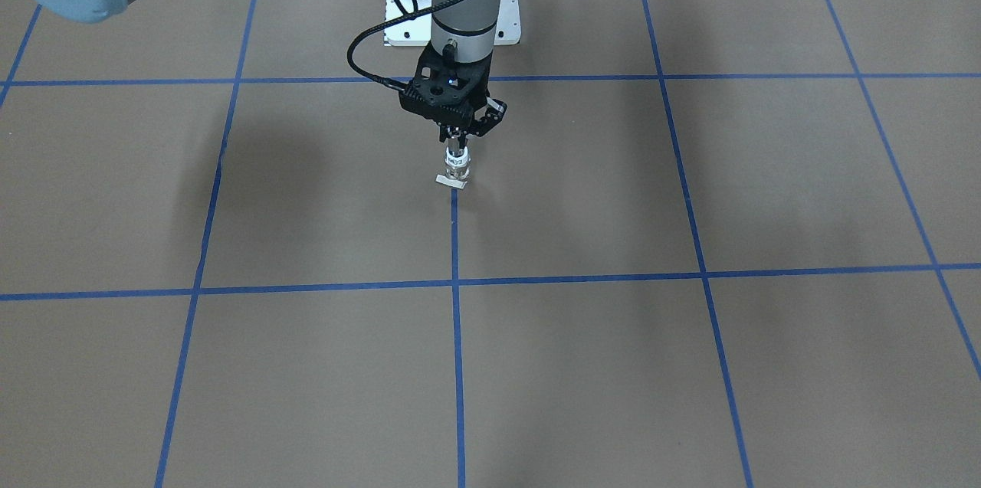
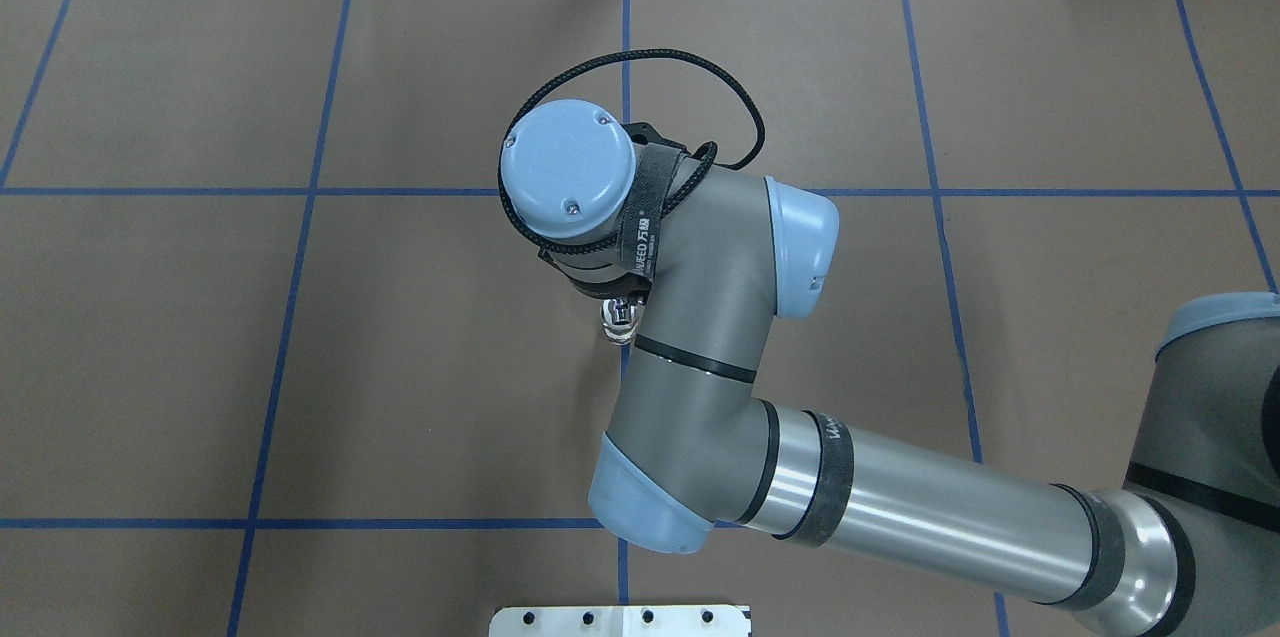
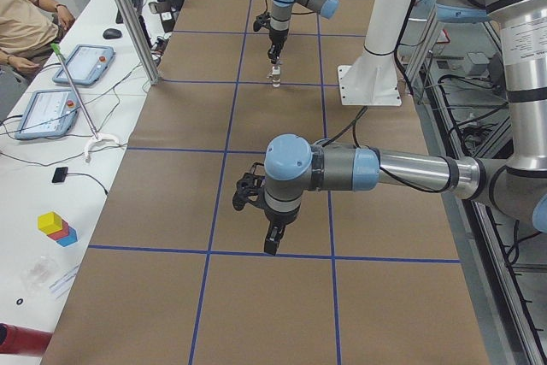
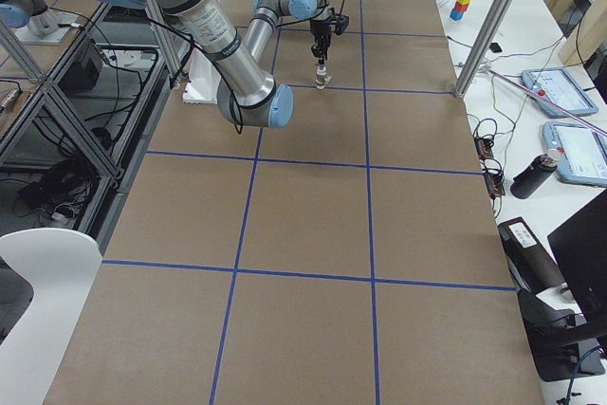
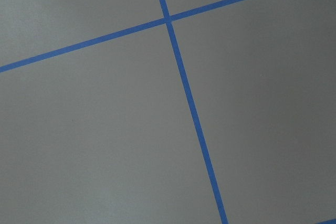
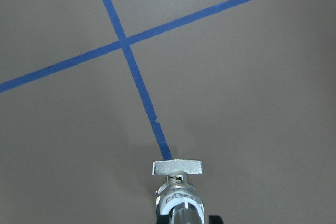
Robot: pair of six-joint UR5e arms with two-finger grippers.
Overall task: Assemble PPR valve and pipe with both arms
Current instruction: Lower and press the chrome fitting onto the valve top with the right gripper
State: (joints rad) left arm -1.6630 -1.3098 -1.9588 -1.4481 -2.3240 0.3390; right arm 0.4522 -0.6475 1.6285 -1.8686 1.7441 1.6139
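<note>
The PPR valve (image 1: pixel 457 165) is held upright above the brown table over a blue tape line, its flat tab (image 1: pixel 451 181) low at the front. My right gripper (image 1: pixel 457 139) points straight down over it, shut on its silvery stem. The right wrist view shows the valve's white mouth (image 6: pixel 178 203), its tab (image 6: pixel 177 167) and two black fingertips (image 6: pixel 214 218). In the overhead view the wrist hides all but a bit of the valve (image 2: pixel 620 320). My left gripper (image 3: pixel 272 244) hangs over bare table far from the valve; I cannot tell whether it is open.
The white bolted pedestal (image 1: pixel 504 22) stands behind the valve. Blue tape lines grid the brown table (image 1: pixel 690 365). In the left side view, tablets (image 3: pixel 81 64), coloured blocks (image 3: pixel 56 226) and a seated person (image 3: pixel 26 14) are beyond the table's left edge, past metal posts (image 3: pixel 128 14).
</note>
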